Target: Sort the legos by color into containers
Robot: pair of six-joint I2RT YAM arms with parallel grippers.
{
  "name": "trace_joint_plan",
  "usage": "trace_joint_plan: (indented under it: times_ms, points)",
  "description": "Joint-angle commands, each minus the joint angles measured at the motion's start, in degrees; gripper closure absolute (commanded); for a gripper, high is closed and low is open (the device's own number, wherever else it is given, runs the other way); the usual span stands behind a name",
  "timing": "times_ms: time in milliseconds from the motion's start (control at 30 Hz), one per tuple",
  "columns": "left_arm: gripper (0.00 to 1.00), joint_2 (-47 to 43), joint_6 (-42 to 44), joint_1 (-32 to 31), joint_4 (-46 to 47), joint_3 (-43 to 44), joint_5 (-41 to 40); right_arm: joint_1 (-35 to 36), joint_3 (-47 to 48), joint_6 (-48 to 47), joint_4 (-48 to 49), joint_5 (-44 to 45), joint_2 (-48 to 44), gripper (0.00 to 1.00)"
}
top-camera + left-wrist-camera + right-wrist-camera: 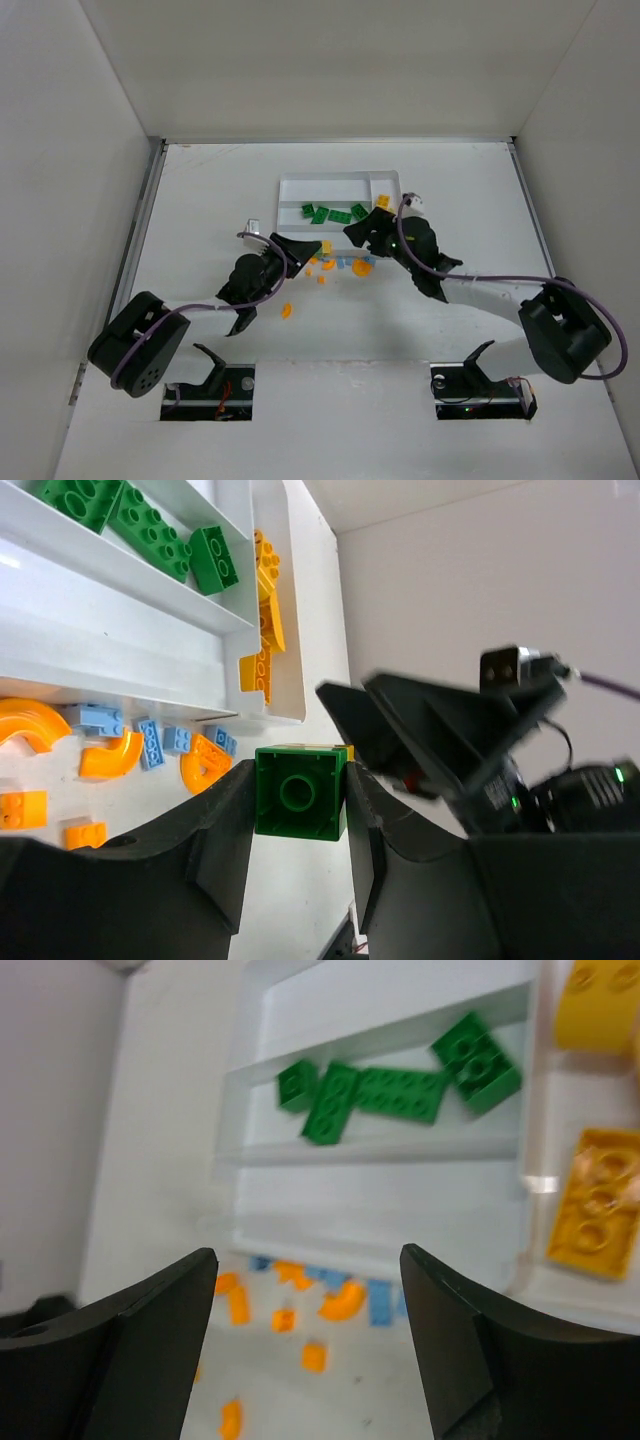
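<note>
Handling: every lego is light, rigid, smooth-sided plastic. I judge a pinch across two flat opposite sides safest, since studs or curved faces could let a piece twist out.

Left hand (298, 780) is closed partway on one green brick (300, 805), fingers on its opposite sides, hollow underside toward the wrist camera. It appears clear of the worktop (220, 200), at about 7 o'clock from the tray (338, 186). Right hand (308, 1260) stands wide apart and empty above the tray's near edge, at about 5 o'clock.

Count:
- Four green pieces (400, 1095) lie in the middle long slot.
- At least two yellow pieces (595, 1200) lie in the crosswise slot at the tray's 3 o'clock end.
- The other two slots show nothing.
- At 6 o'clock, just off the tray, I count at least six orange pieces (110, 755), three of them curved, and four light-blue pieces (150, 742).
</note>
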Motion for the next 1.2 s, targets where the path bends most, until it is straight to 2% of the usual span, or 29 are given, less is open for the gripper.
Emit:
trace_joint_plan:
  times_ms: [0, 133, 267, 533, 800, 1033, 1167]
  points:
    - [0.79, 1.71, -0.93, -0.37, 4.49, 3.22, 1.08, 2.76, -7.05, 11.10, 19.40, -5.80, -3.99, 0.19]
    - [0.79, 3.22, -2.34, -0.99, 5.64, 5.42, 2.04, 5.66, -9.18, 14.81, 26.02, -9.24, -4.35, 0.18]
    - [0.79, 2.52, -3.31, -1.51, 6.25, 5.25, 1.25, 7.07, -9.79, 15.07, 27.61, -9.15, -3.74, 0.18]
    - [0.79, 1.37, -7.34, -1.95, 8.18, 4.02, 1.07, 7.69, -11.11, 17.53, 33.66, -10.04, -1.18, 0.32]
    - [0.79, 2.16, -12.71, -1.07, 13.98, 2.78, 1.43, 7.69, -12.08, 20.70, 38.50, -11.35, 0.39, 0.34]
    - [0.79, 4.18, -14.65, -1.25, 17.23, 2.09, 2.04, 7.69, -11.38, 23.16, 42.02, -11.62, 2.33, 0.50]
    - [0.79, 4.44, -14.65, -0.38, 17.15, 1.38, 2.21, 7.51, -11.90, 23.95, 42.64, -10.57, 2.25, 0.54]
